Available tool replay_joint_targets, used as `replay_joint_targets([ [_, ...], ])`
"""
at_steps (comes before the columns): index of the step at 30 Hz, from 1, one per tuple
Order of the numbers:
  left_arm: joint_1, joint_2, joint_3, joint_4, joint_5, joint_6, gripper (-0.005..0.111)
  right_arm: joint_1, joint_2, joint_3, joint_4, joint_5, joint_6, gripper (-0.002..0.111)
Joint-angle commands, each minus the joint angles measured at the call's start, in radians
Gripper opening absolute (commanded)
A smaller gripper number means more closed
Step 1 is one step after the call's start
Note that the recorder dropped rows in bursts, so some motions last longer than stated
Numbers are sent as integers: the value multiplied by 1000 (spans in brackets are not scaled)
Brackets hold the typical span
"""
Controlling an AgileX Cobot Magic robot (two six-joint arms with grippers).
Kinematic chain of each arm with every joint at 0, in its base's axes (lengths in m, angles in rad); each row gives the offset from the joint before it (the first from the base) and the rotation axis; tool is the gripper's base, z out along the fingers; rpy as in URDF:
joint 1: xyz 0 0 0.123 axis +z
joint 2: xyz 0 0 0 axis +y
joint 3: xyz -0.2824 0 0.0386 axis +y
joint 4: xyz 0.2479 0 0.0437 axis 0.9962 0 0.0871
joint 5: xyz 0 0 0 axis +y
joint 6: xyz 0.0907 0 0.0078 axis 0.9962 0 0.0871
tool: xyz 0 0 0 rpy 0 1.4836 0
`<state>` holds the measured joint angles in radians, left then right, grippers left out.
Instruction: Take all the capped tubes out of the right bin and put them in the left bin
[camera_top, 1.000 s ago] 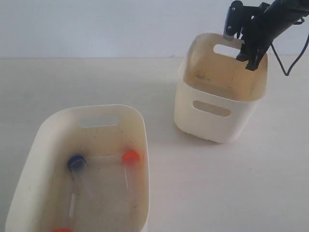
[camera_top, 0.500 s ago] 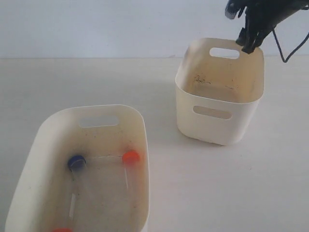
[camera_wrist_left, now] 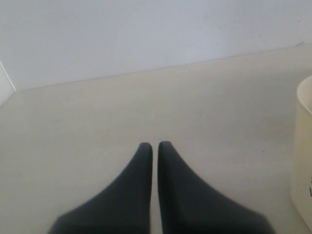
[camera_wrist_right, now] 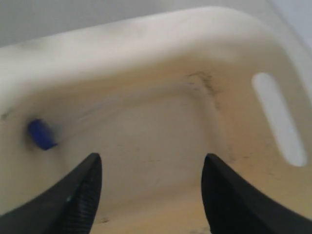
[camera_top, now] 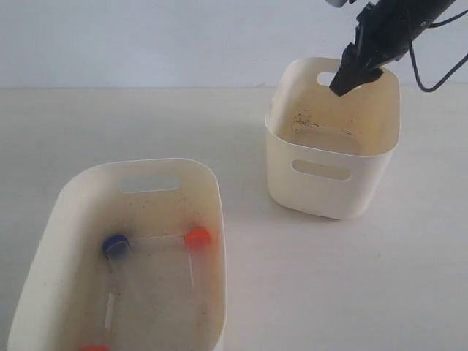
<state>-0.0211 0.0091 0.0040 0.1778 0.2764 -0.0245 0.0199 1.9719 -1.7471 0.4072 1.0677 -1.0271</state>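
Note:
The left bin stands at the front left. Capped tubes lie on its floor: one with a blue cap, one with an orange cap, and a third orange cap at the picture's edge. The right bin stands upright at the back right. My right gripper hangs open over its far rim, pointing into it, with nothing between its fingers. Inside the right bin a blue-capped tube lies against one wall. My left gripper is shut, empty, over bare table.
A cream bin wall shows at the edge of the left wrist view; which bin it is I cannot tell. A pale wall rises behind the cream table. A black cable hangs from the right arm.
The right bin, tilted a second ago with the right gripper at its far rim, now stands level. The gripper rose, then swung left and down toward the bin's opening.

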Motion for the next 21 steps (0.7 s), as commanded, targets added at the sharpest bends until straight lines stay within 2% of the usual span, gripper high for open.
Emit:
replay_joint_targets([
  [1,1,-2,-4,-1,-15,-12,4,42,-35,-1,54,153,-6,57],
  [8,1,-2,-4,-1,-15,-12,4,132,-64,26,39,153,2,57],
  [14,1,-2,-4,-1,-15,-12,4,160,-65,84,-20,153,127,57],
  [21,1,-2,-4,-1,-15,-12,4,180,-106,201,-7,153,21,57],
])
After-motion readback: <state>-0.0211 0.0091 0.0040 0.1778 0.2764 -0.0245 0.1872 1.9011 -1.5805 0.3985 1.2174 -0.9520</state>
